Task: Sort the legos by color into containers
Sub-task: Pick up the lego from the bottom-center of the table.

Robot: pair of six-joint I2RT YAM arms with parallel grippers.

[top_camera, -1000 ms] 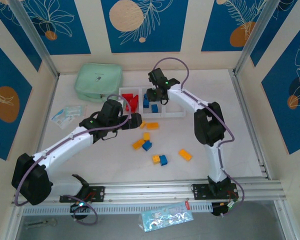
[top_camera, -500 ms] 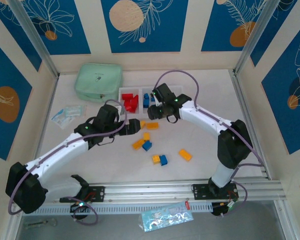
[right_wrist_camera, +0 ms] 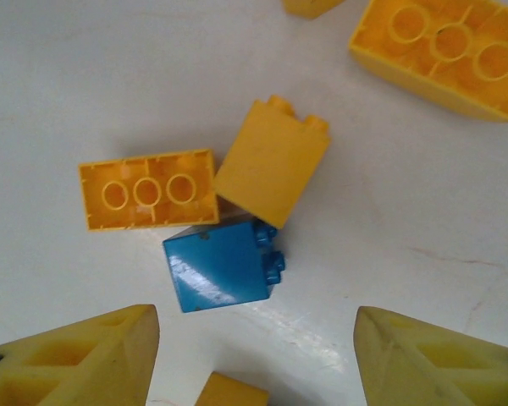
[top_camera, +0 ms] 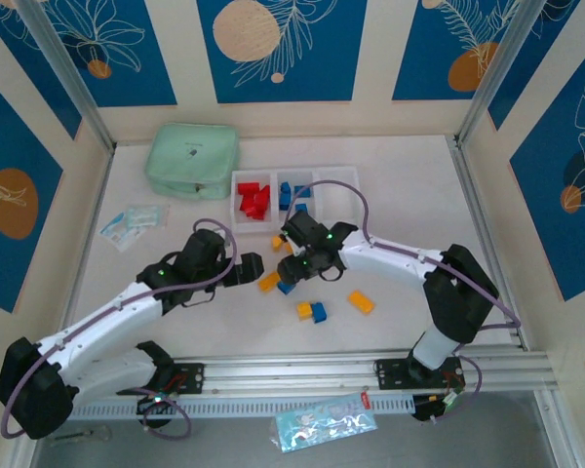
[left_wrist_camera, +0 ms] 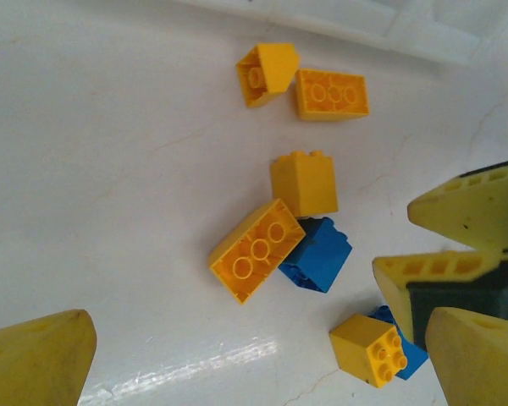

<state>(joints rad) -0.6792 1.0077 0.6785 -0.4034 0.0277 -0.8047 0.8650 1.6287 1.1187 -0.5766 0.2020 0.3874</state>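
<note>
Here we are over the loose pile. The right gripper [right_wrist_camera: 254,330] hangs just above the blue brick [right_wrist_camera: 220,266], fingers spread partway with nothing between them, so we read this as lining up for a pick. The brick is glossy and squarish, lying on its side with its studs pointing right. It touches a long yellow brick [right_wrist_camera: 148,193] and a square yellow brick [right_wrist_camera: 271,161]. That's a tight spot, which is likely why the fingers straddle it from the clear sides. The left gripper [left_wrist_camera: 254,364] waits close beside, spread wide and empty, facing the same cluster. Farther up the table [top_camera: 409,195] sit the bins [top_camera: 333,190]: red bricks [top_camera: 253,200] in the left one, blue ones [top_camera: 292,195] in the middle, the right one bare. We'd say this blue one belongs in the middle.
</note>
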